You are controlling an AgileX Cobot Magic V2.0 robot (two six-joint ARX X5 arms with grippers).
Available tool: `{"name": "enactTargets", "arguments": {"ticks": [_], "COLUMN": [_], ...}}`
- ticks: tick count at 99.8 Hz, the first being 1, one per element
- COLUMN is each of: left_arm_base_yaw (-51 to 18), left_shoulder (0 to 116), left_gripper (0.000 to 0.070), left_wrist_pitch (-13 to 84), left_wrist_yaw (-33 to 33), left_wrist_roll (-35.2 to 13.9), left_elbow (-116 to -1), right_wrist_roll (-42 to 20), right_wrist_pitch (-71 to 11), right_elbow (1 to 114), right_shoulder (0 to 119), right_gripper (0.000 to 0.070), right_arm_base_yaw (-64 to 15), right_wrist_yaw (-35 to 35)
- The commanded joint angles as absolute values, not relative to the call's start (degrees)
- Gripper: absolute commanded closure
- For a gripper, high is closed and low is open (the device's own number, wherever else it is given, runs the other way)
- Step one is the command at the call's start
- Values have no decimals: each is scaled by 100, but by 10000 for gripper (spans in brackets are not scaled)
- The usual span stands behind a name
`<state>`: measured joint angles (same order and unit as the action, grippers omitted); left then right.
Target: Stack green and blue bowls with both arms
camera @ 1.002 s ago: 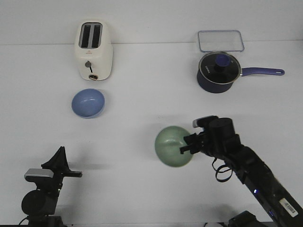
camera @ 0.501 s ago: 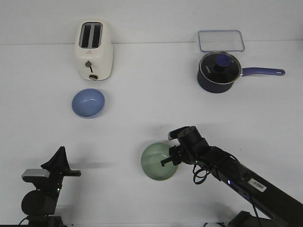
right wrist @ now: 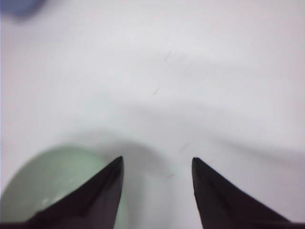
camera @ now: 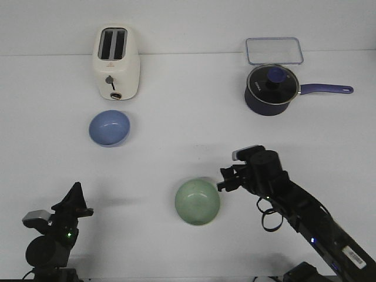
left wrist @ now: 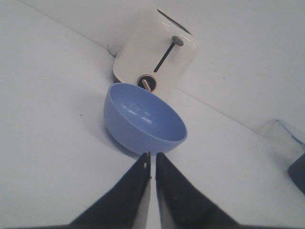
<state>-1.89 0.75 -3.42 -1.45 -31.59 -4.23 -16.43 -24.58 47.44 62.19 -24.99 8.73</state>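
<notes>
Now free: green bowl upright.

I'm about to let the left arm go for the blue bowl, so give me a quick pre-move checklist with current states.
1. Right gripper open, off the green bowl: ok.
2. Green bowl upright on the table: ok.
3. Blue bowl upright and empty: ok.
4. Left gripper open for a grasp: not ok, fingers nearly together.
5. Toaster apart from the blue bowl: ok.
</notes>
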Motion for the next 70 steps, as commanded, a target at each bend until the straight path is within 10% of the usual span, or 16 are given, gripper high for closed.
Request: {"name": "enactTargets", "arguments": {"ticks": [1, 44, 60, 70], "left_arm_base_yaw": [-185, -183, -183, -134], "left_shoulder": [185, 4217, 6145, 7100], "left_gripper": [685, 672, 149, 116], "left_wrist_pitch": [-226, 440, 427, 366], "left_wrist_yaw": [-154, -154, -191, -191], "left_wrist_roll": [-3328, -2174, -1946, -1815], "left_elbow": [-731, -3339, -4348, -4853], "right_wrist_roll": [-1516, -1559, -1559, -1553], "right_wrist_pitch": [-2349, -1697, -1669, -1673], "right_elbow": [4657, 3282, 3282, 3282], "right_shoulder": [5966, 4639, 4646, 4646], "right_gripper": [405, 407, 407, 407], "right_arm_base_yaw": [-2281, -1649, -1649, -1649], "right_wrist_yaw": [790, 749, 768, 792]}}
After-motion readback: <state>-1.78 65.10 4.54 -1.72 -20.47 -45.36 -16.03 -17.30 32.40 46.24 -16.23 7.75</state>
